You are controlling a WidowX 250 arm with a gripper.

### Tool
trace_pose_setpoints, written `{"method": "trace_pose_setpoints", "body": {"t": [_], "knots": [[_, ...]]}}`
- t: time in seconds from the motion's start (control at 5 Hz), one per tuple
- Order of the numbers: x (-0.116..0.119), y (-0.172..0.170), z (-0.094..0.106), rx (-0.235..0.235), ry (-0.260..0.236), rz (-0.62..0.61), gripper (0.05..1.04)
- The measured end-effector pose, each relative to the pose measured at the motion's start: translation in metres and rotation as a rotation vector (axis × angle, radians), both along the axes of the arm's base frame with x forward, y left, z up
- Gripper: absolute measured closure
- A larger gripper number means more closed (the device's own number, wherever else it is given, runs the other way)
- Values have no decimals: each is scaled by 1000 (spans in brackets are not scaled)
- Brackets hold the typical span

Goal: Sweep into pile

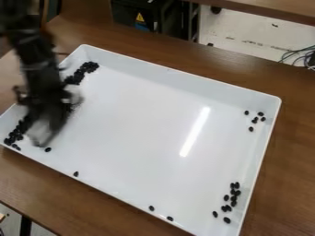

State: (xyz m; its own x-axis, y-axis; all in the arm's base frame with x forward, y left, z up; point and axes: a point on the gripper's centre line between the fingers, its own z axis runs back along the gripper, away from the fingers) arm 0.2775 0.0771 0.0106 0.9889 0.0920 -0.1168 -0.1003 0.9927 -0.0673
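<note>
The black gripper [49,108] hangs blurred over the left side of the white tray [154,110], with something pale and greyish at its lower end. Dark beans [82,72] lie in a band along the tray's left wall, partly hidden behind the gripper, down to a cluster [14,137] at the left corner. Several more beans [234,196] sit by the lower right wall, and a smaller group [254,120] rests near the upper right corner. Single beans [76,174] are scattered along the near edge.
The tray's raised rim stands around the work area on a brown wooden table [289,175]. Behind the table are black equipment [148,16] and, at the right, some cables [300,56]. A strip of light reflects off the tray floor.
</note>
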Motion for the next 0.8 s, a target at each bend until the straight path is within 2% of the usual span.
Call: {"method": "trace_pose_setpoints", "body": {"t": [0.2, 0.4, 0.6, 0.8], "knots": [[9, -48, 8, 24, -1, -88, 732], [13, -69, 7, 34, -16, -99, 732], [20, -92, 3, 9, -44, -75, 732], [26, -101, -13, 20, -21, -121, 732]]}}
